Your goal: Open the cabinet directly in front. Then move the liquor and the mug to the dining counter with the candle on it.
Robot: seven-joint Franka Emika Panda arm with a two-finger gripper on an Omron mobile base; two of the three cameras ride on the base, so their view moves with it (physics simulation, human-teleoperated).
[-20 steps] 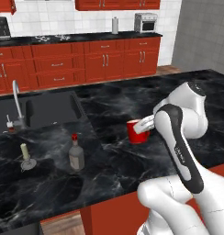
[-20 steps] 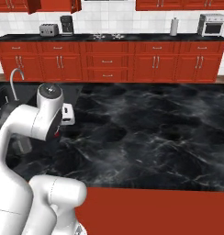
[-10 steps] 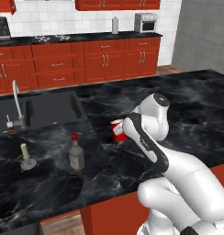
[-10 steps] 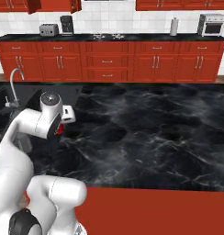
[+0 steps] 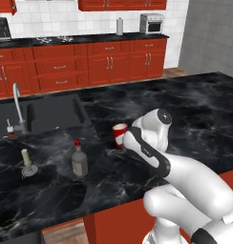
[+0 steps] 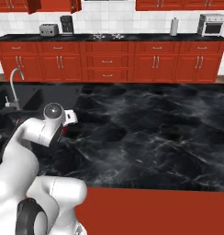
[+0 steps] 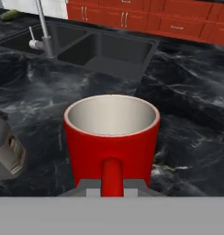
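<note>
The gripper (image 7: pixel 112 190) is closed on the mug (image 7: pixel 112 137), pinching its red handle, and holds the cup upright, its pale inside open to the top. In the left base view the mug (image 5: pixel 120 134) sits at the end of the bent white arm over the dining counter (image 5: pixel 195 109), toward the middle of the black marble top, just off the near right corner of the sunken sink (image 5: pixel 47 113). Whether its bottom touches the marble or hangs a little above, I cannot tell.

Closer to the near edge of the counter, left of the mug and apart from it, the liquor (image 5: pixel 79 158) stands upright, red cap on top. Left again, near the same edge, the candle (image 5: pixel 26 162) stands in its small grey holder. In the hand view a grey shape at the left edge is likely the bottle, too cropped to be sure.

Behind these lies the sink with the tall silver faucet (image 5: pixel 17 105) at its near rim.

Across the floor, red base cabinets (image 6: pixel 109 62) line the tiled wall under a black counter carrying a toaster (image 6: pixel 48 30), a coffee machine (image 6: pixel 66 25), a paper-towel roll (image 6: pixel 173 26) and a toaster oven (image 6: pixel 210 24).
</note>
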